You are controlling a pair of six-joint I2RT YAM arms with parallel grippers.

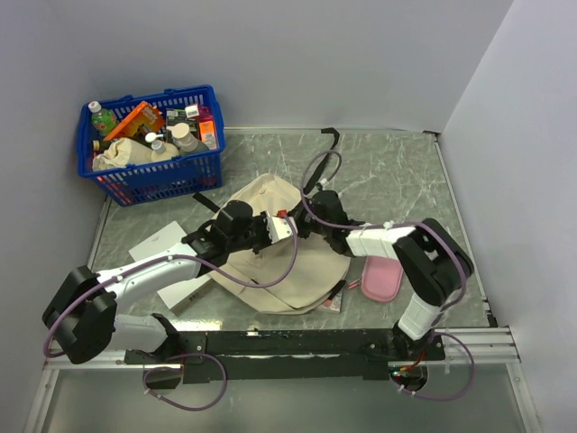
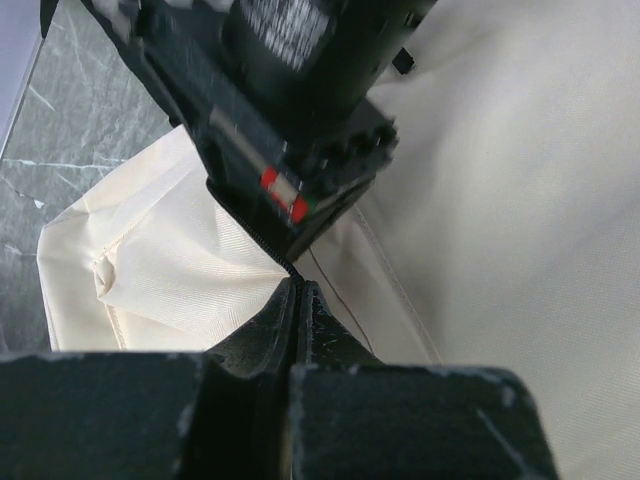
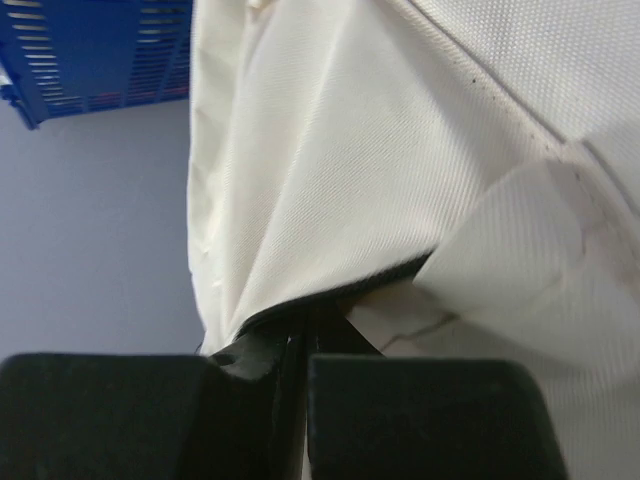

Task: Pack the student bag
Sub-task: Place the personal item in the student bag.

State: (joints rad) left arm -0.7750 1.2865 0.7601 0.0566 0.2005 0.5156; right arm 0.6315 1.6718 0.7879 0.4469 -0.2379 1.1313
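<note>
The student bag point(image 1: 270, 266) is a cream-beige fabric backpack lying flat in the middle of the table. My left gripper point(image 1: 287, 227) and right gripper point(image 1: 303, 218) meet over its upper part. In the left wrist view my left gripper point(image 2: 296, 285) is shut on the bag's black zipper line, with cream fabric point(image 2: 500, 200) around it and the right gripper's black body point(image 2: 290, 100) just above. In the right wrist view my right gripper point(image 3: 308, 318) is shut on the bag's black zipper edge point(image 3: 340, 290), and the fabric point(image 3: 330, 150) is pulled up in folds. The bag's inside is hidden.
A blue plastic basket point(image 1: 153, 149) full of bottles and packets stands at the back left; it also shows in the right wrist view point(image 3: 90, 50). White books point(image 1: 167, 244) lie left of the bag. A small pink pouch point(image 1: 382, 278) lies at its right.
</note>
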